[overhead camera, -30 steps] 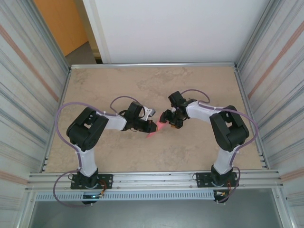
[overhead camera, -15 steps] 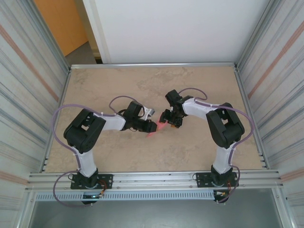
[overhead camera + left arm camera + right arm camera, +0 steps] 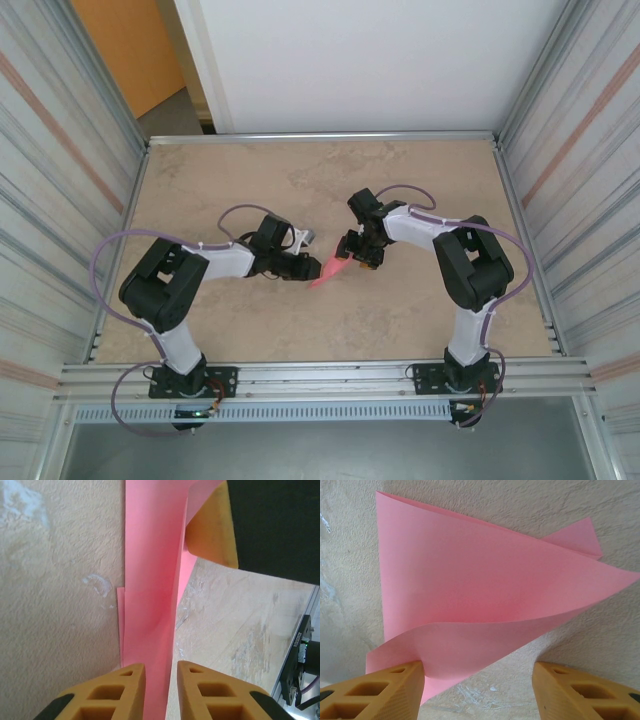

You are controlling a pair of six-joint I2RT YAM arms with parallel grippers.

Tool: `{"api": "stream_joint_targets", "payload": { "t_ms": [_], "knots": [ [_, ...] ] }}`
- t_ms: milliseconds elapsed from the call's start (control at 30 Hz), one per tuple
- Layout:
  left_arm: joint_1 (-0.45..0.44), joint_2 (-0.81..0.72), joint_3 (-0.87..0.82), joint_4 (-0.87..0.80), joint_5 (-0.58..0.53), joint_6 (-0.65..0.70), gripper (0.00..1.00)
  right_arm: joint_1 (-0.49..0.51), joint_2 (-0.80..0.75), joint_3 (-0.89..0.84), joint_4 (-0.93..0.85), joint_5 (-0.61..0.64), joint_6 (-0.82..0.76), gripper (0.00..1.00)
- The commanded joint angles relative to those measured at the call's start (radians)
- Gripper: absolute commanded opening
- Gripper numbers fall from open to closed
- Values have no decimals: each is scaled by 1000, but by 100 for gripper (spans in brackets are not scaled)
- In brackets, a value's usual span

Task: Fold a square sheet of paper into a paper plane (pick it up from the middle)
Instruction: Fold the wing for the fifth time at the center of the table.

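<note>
left jaws: left gripper (image 3: pixel 161 669) narrowly parted, slim gap between its two yellow ribbed fingers (image 3: pixel 107 692)
in left gap: raised fold of the thin pink creased paper sheet (image 3: pixel 150 580) runs into the gap. Bare table shows beside it, so the fold is not pinched.
right jaws: right gripper (image 3: pixel 477 666) wide apart, holding nothing
right contact: the finger at lower left of the right wrist view (image 3: pixel 390 685) touches the sheet's near corner. The other finger sits off the paper over bare table.
paper shape: folded to a pointed triangle. Layers are not pressed flat and the near flap curls up. A small flap tip pokes out at the far right.
paper place: lying on the table between the two grippers, near the table's middle, point toward the near edge
grippers: facing each other, tips close, paper between them. In the left wrist view the right gripper's yellow pad overlaps the sheet's far end.
arms: both white and black with purple cables, reaching inward from bases at the near edge
table: beige marbled table (image 3: pixel 220 180)
surround: aluminium rail (image 3: pixel 330 378) along the near edge, striped pale side walls (image 3: pixel 60 200), white back panel (image 3: pixel 370 60)
</note>
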Motion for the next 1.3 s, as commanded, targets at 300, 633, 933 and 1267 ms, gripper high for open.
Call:
{"api": "stream_joint_targets", "payload": {
  "t_ms": [300,633,933,1267],
  "knots": [
    [2,-14,-38,-19,-17,-25,17,12,99,-22,13,41,-25,61],
    [-17,-18,-58,-12,-33,-26,16,26,121,-14,1,53,-42,65],
    [-17,-36,-54,-27,-48,-27,17,32,130,-21,-4,62,-44,65],
    [-17,-154,-29,-74,-126,-38,26,31,131,-41,-8,73,-43,63]
  ]
}}
